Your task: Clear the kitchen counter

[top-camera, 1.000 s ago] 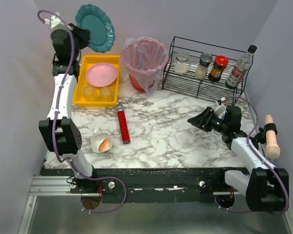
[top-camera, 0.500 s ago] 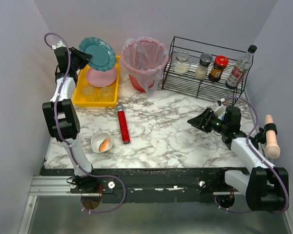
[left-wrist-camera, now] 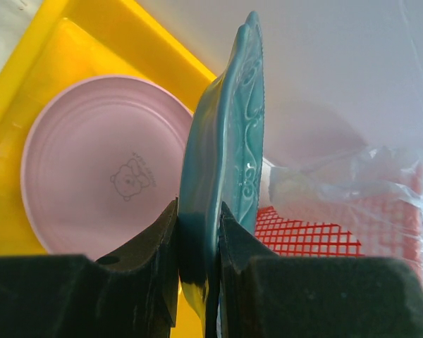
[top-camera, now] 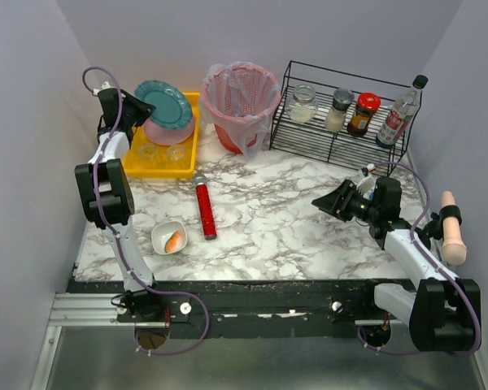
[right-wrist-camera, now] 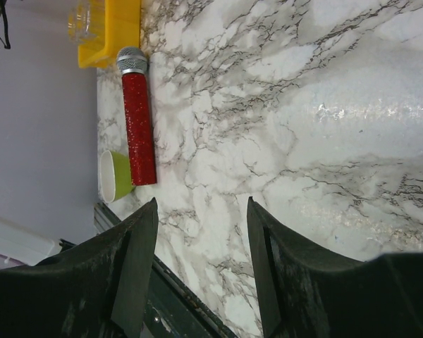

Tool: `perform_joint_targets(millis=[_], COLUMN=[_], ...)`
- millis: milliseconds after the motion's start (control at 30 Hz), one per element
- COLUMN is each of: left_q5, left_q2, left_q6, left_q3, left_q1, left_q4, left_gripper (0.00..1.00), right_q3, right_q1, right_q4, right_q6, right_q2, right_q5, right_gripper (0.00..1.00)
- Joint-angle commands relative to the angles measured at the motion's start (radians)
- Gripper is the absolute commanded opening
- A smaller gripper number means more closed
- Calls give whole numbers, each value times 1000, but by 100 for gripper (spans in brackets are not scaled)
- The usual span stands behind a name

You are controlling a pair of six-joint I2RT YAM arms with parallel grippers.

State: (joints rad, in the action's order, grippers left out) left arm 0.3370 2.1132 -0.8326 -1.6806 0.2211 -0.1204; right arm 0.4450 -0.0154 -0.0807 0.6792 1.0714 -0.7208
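One kitchen counter (top-camera: 309, 236), white marble with grey veins, filling the middle of the overhead view, long axis running left to right, dark front edge toward the arm bases. One wire rack (top-camera: 342, 138) at the back right corner, carrying three jars, with one clear bottle (top-camera: 400, 114) leaning at its right end. One pink basket (top-camera: 242, 101) lined with a plastic bag at the back centre. One yellow tray (top-camera: 138, 162) at the back left corner, holding one pink plate (left-wrist-camera: 99, 169) and two clear glasses (top-camera: 161, 153) side by side at its near end. Two plates in all: the pink one flat in the tray, one teal plate (left-wrist-camera: 225, 162) held on edge above it, tilted over the tray's back half. One red cylinder with a silver cap (top-camera: 204, 208), lying on the counter, long axis roughly front to back, cap toward the tray. One small white bowl (top-camera: 169, 237) left of it, near the front edge, with one orange piece inside. Left gripper (left-wrist-camera: 197, 232) pinching the teal plate's rim between both fingers. Right gripper (right-wrist-camera: 201, 211) spread apart, holding nothing, hovering over bare marble on the right side, pointed toward the red cylinder.
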Motion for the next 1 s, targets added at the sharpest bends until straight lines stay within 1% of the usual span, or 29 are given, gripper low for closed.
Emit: perform_joint_targets(millis=[0, 133, 533, 567, 600, 667, 700, 733, 833, 867, 967], left_q5=[-50, -79, -84, -82, -79, -70, -69, -69, -64, -58, -47], left_q2=[24, 68, 163, 169, 177, 188, 194, 195, 205, 208, 214], left_q6=[-11, -10, -39, -36, -37, -37, -34, -33, -25, -25, -22], left_q3=[-85, -134, -174, -182, -189, -206, -212, -217, -225, -228, -232], left_q1=[6, 6, 4, 4, 4, 6, 4, 4, 4, 4, 4], left_q4=[-67, -12, -4, 4, 8, 25, 33, 41, 57, 62, 73], left_gripper=[0, 0, 0, 4, 10, 30, 38, 44, 55, 67, 80], right_q3=[-3, -2, -5, -3, -3, -3, -3, -5, -5, -6, -9], right_q1=[-6, -5, -6, -6, -6, -6, -6, -6, -6, -6, -6], right_q4=[2, 18, 33, 35, 35, 35, 36, 36, 39, 41, 41], right_q6=[-18, -21, -24, -26, -27, -27, -27, -27, -26, -26, -27], right_q2=[-5, -16, -24, -19, -21, -22, -22, -25, -30, -33, -36], right_q5=[-2, 6, 14, 14, 14, 18, 20, 20, 21, 23, 27], right_gripper=[62, 62, 62, 62, 62, 62, 62, 62, 62, 62, 62])
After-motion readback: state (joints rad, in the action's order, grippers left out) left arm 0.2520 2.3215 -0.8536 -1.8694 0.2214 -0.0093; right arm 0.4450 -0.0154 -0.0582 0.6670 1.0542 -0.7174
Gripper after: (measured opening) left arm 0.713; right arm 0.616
